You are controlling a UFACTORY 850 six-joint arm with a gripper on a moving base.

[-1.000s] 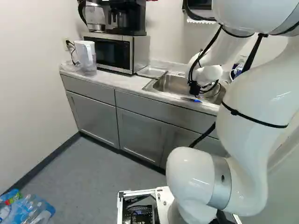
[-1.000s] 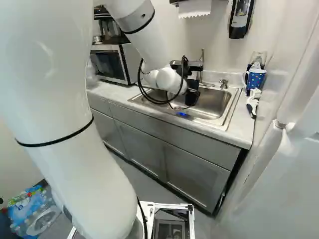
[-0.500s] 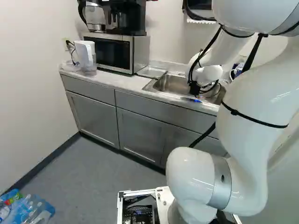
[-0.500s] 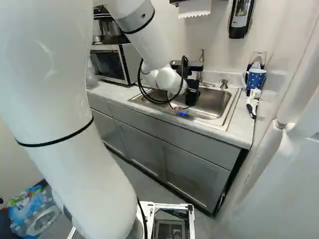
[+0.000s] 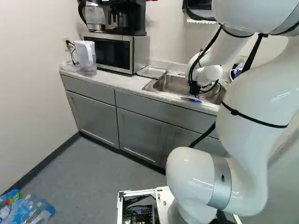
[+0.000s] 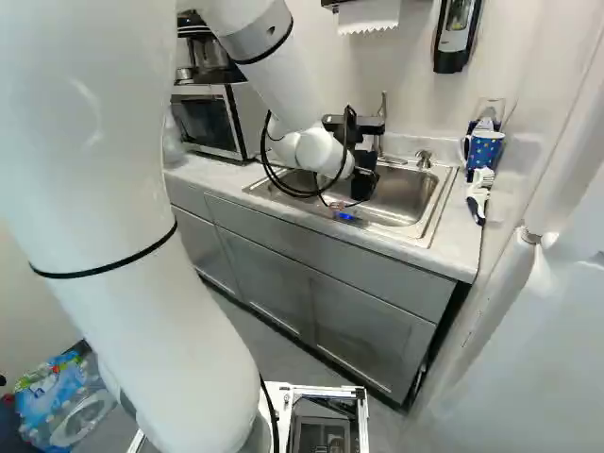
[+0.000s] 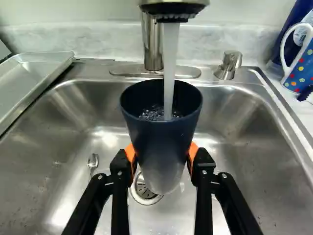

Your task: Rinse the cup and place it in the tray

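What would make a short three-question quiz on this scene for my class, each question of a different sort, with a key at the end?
1. True or false: the water from the faucet is falling into the dark cup.

2. Multiple choice: where is the metal tray?
A) Between the pads of the pincer
B) Beside the basin of the sink
C) Directly under the faucet

3. Fill in the missing word: the pads that hold the cup from two sides are coloured ______.

Key: 1. True; 2. B; 3. orange
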